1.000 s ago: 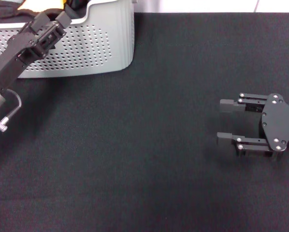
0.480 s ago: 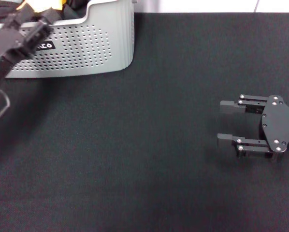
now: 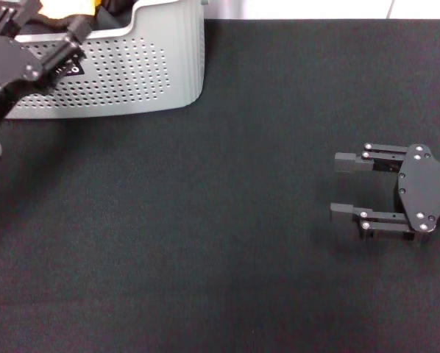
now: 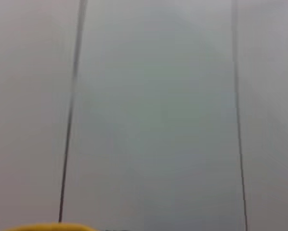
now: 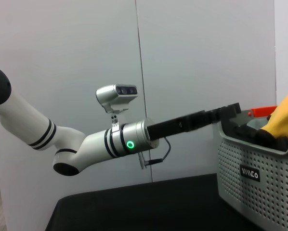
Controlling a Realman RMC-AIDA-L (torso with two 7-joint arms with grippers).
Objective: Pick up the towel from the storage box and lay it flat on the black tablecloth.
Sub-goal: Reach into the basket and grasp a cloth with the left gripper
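— Supporting surface?
— The black tablecloth (image 3: 227, 220), finely textured, covers the work area from near edge to far edge in the head view; a pale strip shows beyond its far edge.

— Items resting directly on it?
— One: the storage box (image 3: 154, 73), light grey, perforated, standing at the far left corner, well apart from the right gripper (image 3: 345, 185) and on its far left side. The right wrist view shows its base on the cloth (image 5: 149, 204).

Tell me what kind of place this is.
Probably a robot lab or test bench: a black tablecloth over the work surface, a perforated storage box, and bare grey wall panels behind the white arm.
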